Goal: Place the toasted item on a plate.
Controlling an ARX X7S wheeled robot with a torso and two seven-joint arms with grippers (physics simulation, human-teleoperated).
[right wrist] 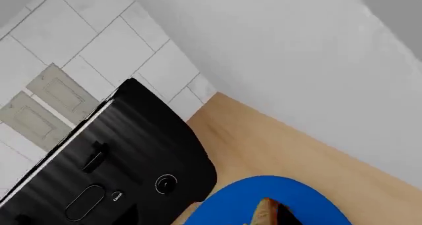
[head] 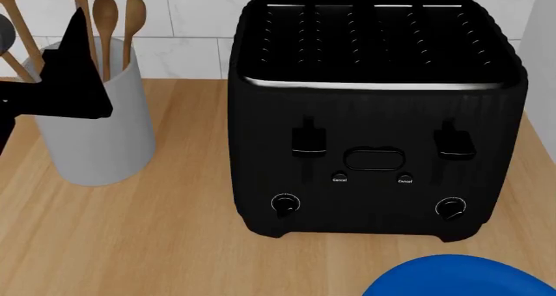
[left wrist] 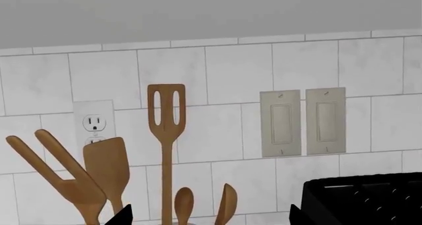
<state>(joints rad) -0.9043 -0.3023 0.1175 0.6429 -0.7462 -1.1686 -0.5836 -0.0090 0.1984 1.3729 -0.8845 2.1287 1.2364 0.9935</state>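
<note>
Only the right wrist view shows bread [right wrist: 266, 212] over the plate [right wrist: 237, 205].

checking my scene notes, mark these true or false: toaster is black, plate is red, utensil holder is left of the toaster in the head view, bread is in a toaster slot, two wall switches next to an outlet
1. The toaster is black. True.
2. The plate is red. False: it is blue.
3. The utensil holder stands left of the toaster in the head view. True.
4. The bread sits in a toaster slot. False: the right wrist view shows it over the plate.
5. Two wall switches are mounted near an outlet. True.
</note>
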